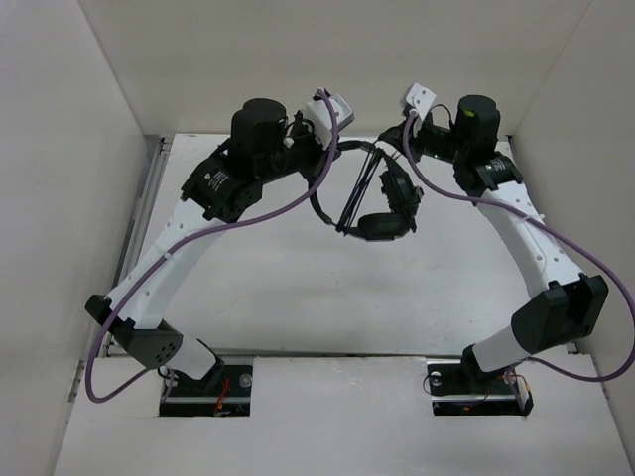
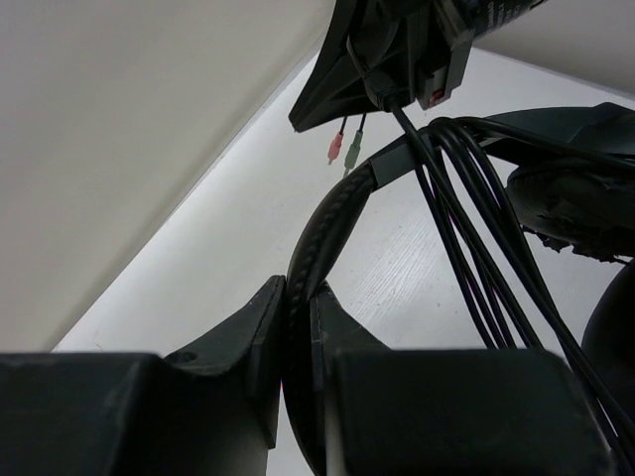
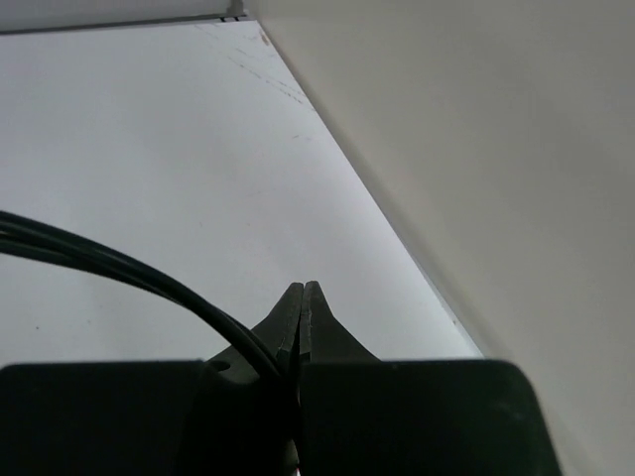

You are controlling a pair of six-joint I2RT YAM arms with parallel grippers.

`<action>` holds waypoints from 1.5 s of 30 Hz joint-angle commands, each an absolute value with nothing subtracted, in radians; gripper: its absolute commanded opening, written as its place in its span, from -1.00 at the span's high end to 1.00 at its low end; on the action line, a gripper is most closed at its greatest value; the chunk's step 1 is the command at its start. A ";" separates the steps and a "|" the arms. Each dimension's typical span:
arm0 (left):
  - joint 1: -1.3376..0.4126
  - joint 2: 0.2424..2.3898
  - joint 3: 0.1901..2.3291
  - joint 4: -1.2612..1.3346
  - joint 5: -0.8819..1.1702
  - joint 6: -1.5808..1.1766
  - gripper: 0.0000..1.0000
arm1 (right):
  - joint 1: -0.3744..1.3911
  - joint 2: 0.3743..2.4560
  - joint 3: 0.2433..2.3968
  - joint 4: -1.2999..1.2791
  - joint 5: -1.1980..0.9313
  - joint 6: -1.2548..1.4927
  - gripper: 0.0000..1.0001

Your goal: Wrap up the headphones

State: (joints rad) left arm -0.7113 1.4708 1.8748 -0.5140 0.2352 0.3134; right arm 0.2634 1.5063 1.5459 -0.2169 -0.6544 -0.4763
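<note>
The black headphones (image 1: 385,220) hang above the back of the table between my two grippers. My left gripper (image 1: 319,171) is shut on the padded headband (image 2: 316,248), which runs up between its jaws. Several strands of the thin black cable (image 2: 466,228) run across the headband toward an earcup (image 2: 575,198). My right gripper (image 1: 389,149) is shut on the cable (image 3: 149,283), which enters low between its jaws. It also shows in the left wrist view (image 2: 397,59), with the red plug (image 2: 335,149) and green plug (image 2: 354,151) dangling below it.
White walls enclose the table (image 1: 298,297) on the left, back and right; the back wall is close to my right gripper. Purple arm cables (image 1: 268,208) loop beside both arms. A metal rail (image 1: 149,188) runs along the left edge.
</note>
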 commanded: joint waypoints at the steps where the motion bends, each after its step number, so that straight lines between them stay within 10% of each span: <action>1: -0.702 1.442 1.918 -0.451 0.281 0.301 1.00 | 0.220 1.467 1.537 -0.120 -0.707 -0.396 1.00; 10: -0.686 1.451 1.930 -0.448 0.288 0.288 1.00 | 0.180 1.453 1.483 -0.063 -0.738 -0.333 0.96; 18: -0.677 1.471 1.979 -0.448 0.311 0.233 1.00 | 0.209 1.468 1.427 -0.058 -0.799 -0.279 0.37; 45: -0.535 1.457 1.787 -0.314 0.336 0.063 1.00 | 0.179 1.359 1.014 0.282 -0.999 0.107 -0.06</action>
State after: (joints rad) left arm -0.5346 1.5131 1.7908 -0.4377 0.3317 0.1051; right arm 0.1753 1.3903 1.0130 0.2176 -0.9745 0.0849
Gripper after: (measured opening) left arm 0.101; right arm 0.524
